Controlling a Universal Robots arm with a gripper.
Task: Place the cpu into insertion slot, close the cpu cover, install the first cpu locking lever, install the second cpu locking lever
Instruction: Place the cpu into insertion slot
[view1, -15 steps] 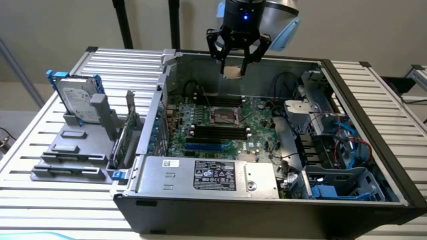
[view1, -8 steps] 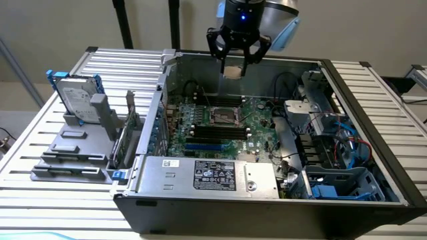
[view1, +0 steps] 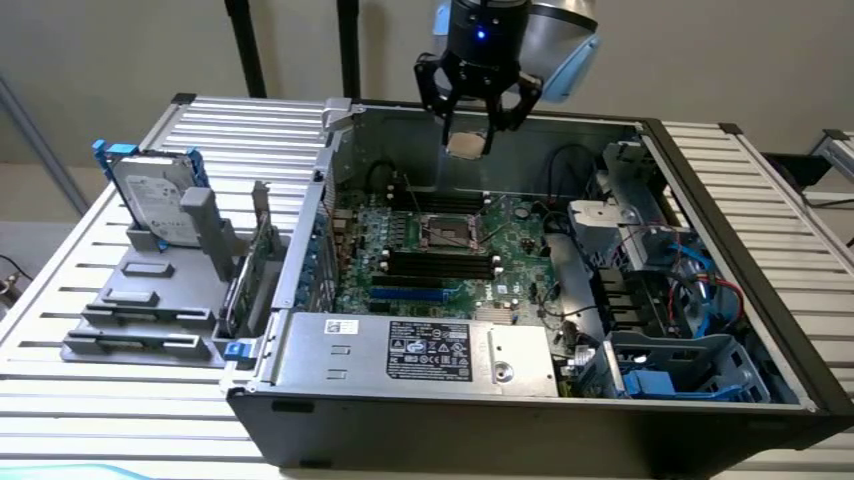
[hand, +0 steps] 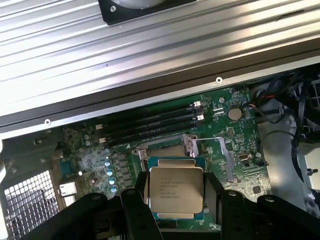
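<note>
- gripper (view1: 470, 138): black fingers (hand: 137, 205) clamped on two opposite edges of the cpu.
- cpu (view1: 466, 145): silvery-grey top with printed text, held in the air above the rear of the open computer case (view1: 534, 425).
- insertion slot (view1: 451, 232): dark centre exposed, on the green motherboard (view1: 518, 250) below the cpu, well apart from it.
- memory slots (view1: 434, 265): long, black, just beside the insertion slot.
- hard drive (view1: 154, 200): upright in a grey holder (view1: 147, 290) on the slatted table (view1: 80, 400), at the exterior view's left of the case.
</note>
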